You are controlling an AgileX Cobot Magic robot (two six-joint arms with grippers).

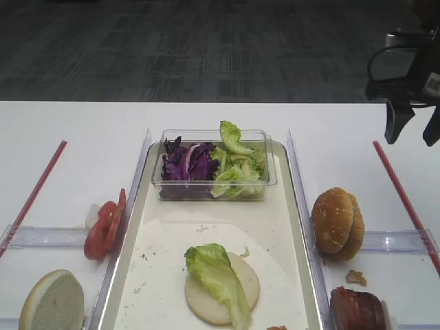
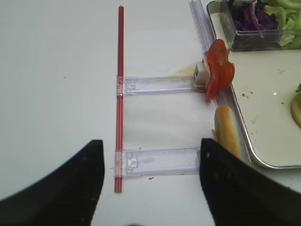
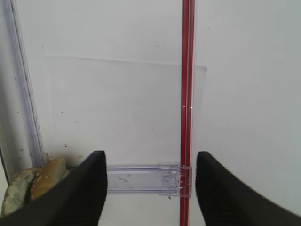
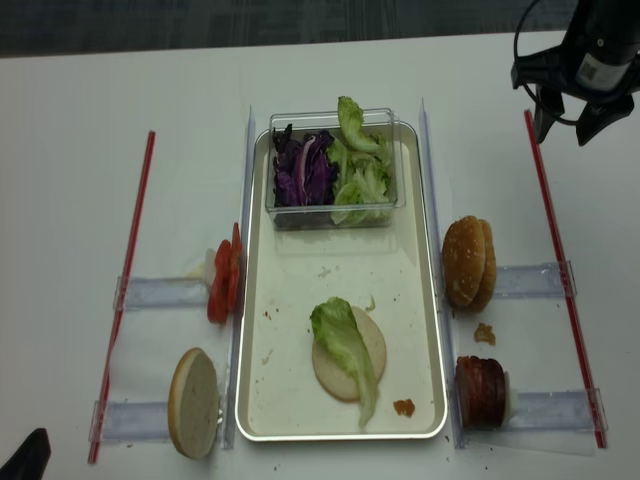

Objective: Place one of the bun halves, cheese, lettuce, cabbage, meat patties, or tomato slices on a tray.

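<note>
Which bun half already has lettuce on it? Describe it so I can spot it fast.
Start at the long silver-rimmed tray in the middle. Near its front end lies a flat pale bun half, cut face up. Unlike the seeded buns standing outside the tray, it has a green lettuce leaf draped across it.

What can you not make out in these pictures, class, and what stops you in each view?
- Patties: cut by the bottom edge, first high view; count unclear.
- Left gripper: the high views show only a dark tip at the corner.
- Small bit on the tray: too small to identify.
- Buns: right wrist view, partly behind a finger.
</note>
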